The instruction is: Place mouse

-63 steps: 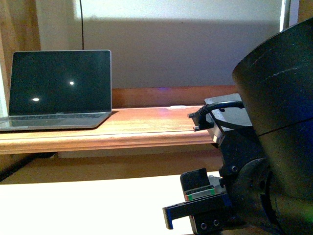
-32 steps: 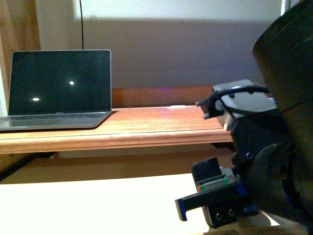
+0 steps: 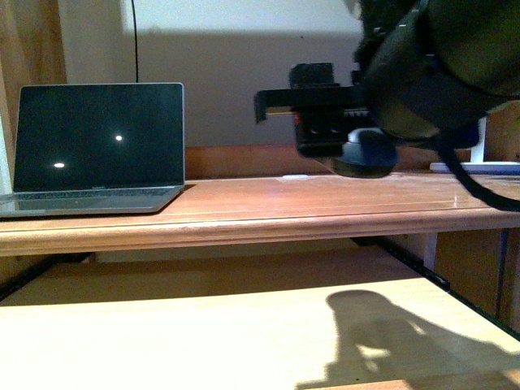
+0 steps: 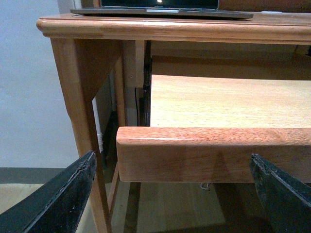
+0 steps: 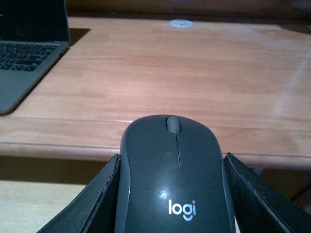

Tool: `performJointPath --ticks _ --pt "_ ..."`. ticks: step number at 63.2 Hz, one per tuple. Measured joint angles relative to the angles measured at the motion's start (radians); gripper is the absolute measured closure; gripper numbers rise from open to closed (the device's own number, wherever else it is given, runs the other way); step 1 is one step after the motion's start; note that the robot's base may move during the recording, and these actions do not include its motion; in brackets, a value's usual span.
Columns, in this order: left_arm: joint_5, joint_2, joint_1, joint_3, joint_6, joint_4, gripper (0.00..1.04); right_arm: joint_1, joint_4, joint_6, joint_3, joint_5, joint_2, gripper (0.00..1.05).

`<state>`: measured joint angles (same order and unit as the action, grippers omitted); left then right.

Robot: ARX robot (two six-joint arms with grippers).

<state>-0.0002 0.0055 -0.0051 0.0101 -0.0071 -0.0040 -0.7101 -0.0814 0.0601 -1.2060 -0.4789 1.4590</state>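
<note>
Pinches the mouse (image 5: 177, 179) by its flanks in the right hand (image 5: 172, 204), bottom centre of the right wrist view, near the table (image 5: 194, 63) edge; left hand (image 4: 170, 194) spread, empty, before the shelf (image 4: 218, 150). Released here, could miss the edge and fall to the shelf. Carried too far toward upper left, could bump the laptop (image 5: 24, 48).

Free desktop (image 5: 170, 73) before right hand (image 5: 171, 155), laptop (image 5: 24, 53) leftward
</note>
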Motion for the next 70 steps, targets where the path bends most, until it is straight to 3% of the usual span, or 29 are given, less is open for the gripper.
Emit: performJointPath --ticks 37,70 --pt "0.000 0.000 0.000 0.000 0.000 0.000 0.08 -0.021 0.161 0.016 -0.605 -0.109 0.542 0.49" --pt "0.000 0.000 0.000 0.000 0.000 0.000 0.08 -0.061 0.330 0.076 -0.943 -0.163 0.769 0.49"
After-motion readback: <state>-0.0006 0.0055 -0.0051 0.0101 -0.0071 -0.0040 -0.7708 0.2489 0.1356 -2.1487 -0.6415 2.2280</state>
